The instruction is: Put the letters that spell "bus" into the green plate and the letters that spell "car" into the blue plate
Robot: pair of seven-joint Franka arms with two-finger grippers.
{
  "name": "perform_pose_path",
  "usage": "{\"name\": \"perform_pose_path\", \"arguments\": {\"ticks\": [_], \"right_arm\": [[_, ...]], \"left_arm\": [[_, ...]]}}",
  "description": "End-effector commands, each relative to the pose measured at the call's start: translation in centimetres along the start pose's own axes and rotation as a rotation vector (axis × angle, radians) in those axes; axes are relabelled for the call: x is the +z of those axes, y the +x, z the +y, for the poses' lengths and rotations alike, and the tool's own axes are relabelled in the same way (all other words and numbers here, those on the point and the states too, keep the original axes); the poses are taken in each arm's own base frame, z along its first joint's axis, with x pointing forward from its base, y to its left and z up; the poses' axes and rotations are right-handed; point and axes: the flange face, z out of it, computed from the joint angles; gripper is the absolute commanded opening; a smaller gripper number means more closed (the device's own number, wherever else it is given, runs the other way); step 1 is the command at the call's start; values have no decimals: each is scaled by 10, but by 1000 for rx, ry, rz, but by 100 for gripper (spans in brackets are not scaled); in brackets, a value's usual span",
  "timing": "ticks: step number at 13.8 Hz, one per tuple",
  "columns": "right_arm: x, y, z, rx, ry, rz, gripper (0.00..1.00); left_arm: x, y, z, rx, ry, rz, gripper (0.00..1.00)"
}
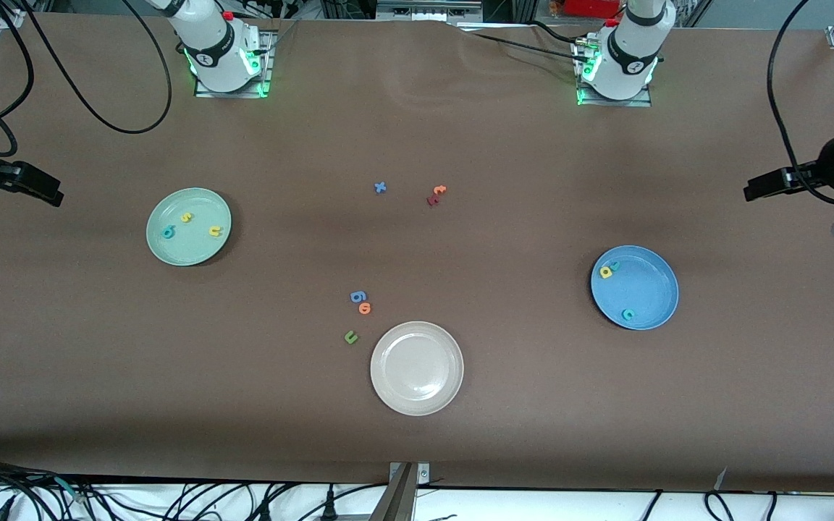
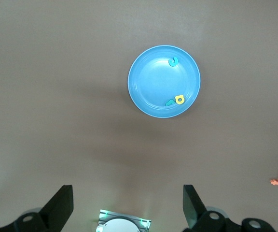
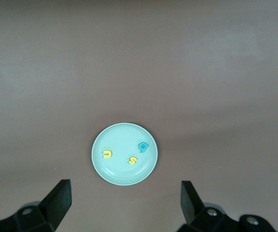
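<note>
From the front camera, a brown table carries three plates. The green plate [image 1: 189, 226], toward the right arm's end, holds the teal b [image 1: 168, 232], yellow s [image 1: 186, 217] and yellow u [image 1: 215, 231], lying flat and apart; the u's open end faces the left arm's end. The blue plate [image 1: 635, 287], toward the left arm's end, holds the yellow a [image 1: 607, 272] touching the teal r [image 1: 614, 265] at the rim nearer the bases, and the teal c [image 1: 628, 314] alone at the rim nearer the camera. A white plate [image 1: 417, 368] sits nearest the camera, with a green u [image 1: 350, 336], orange o [image 1: 365, 308] and blue g [image 1: 357, 296] beside it. Mid-table lie a blue x [image 1: 380, 187] and touching red letters [image 1: 436, 195]. The left gripper [image 1: 772, 182] and right gripper [image 1: 33, 187] hang at the table's ends, arms bent outward. The left wrist view looks straight down on the blue plate [image 2: 164, 81], its fingers [image 2: 59, 208] spread wide, holding nothing. The right wrist view looks down on the green plate [image 3: 124, 153], its fingers [image 3: 57, 203] likewise spread and empty.
</note>
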Motion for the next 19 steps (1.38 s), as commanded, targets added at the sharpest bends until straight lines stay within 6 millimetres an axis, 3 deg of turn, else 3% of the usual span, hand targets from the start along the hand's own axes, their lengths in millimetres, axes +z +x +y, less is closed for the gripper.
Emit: {"name": "perform_pose_path", "arguments": {"ticks": [1,3,6,10,19], "right_arm": [[-8,6,-3,1,24,9,100],[-9,8,-3,8,46,7,100],[-12,12,-4,13,41,-11,100],[-15,15,-8,10,35,-22,100],[-18,15,-15,70,64,-15,100]], "left_arm": [[2,-17,5,-7,-16,21,100],[-18,-31,2,-12,-33,75,100],[-27,-35,0,-11,-38,94,100],[-25,-30,-12,-40,-45,82,100],[-25,-31,-9,-31,-42,81,100]]}}
